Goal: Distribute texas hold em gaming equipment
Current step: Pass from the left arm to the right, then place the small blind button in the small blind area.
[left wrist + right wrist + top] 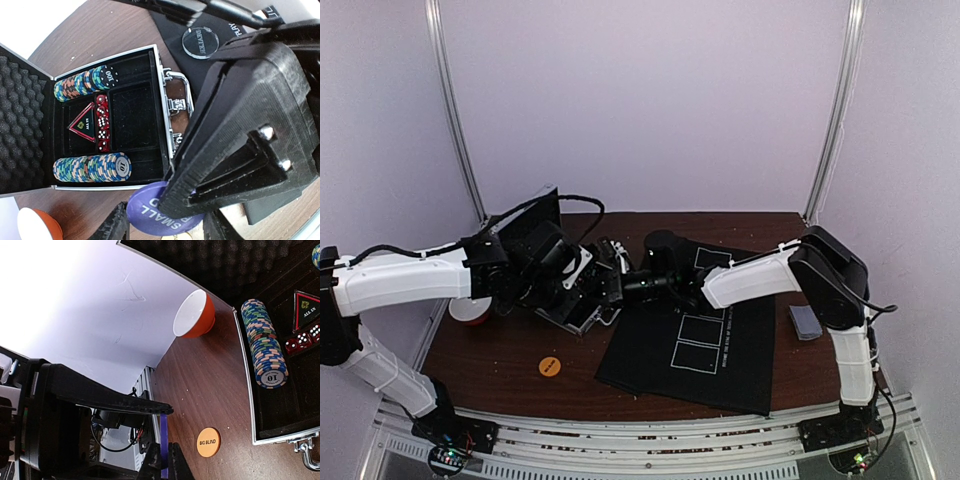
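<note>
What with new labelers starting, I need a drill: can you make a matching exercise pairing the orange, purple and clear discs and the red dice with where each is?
Things:
1. orange BIG BLIND disc
2. purple SMALL BLIND disc
3. clear DEALER disc
4. red dice

Places:
A. in the open case
B. on the black mat
C. gripped by the right hand
D. on the bare table

Pairs: 1-D, 2-C, 3-B, 4-A.
</note>
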You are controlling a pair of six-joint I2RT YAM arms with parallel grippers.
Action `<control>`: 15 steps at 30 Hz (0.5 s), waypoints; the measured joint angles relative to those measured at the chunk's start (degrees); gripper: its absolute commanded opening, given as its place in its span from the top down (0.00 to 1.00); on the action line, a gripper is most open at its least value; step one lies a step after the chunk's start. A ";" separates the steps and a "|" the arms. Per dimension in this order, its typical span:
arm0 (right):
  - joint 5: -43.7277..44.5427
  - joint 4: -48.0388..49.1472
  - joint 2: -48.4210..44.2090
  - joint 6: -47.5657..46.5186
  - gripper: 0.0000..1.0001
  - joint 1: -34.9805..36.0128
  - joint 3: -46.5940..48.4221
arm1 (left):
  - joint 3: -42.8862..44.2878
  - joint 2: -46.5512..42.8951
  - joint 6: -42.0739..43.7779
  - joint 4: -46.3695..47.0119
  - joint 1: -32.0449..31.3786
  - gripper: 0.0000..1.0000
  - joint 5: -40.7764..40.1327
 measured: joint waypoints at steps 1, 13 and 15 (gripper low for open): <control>0.24 -0.46 -0.02 -0.48 1.00 -0.24 0.11 | 0.00 0.00 -0.02 -0.11 0.00 0.23 0.04; 8.41 -19.63 -10.21 -12.26 1.00 -22.64 -5.09 | 0.13 0.68 -1.36 0.26 0.00 0.02 1.66; 10.88 -23.06 -11.28 -14.10 1.00 -30.12 -5.11 | -0.07 0.85 -1.81 0.39 0.04 0.02 1.99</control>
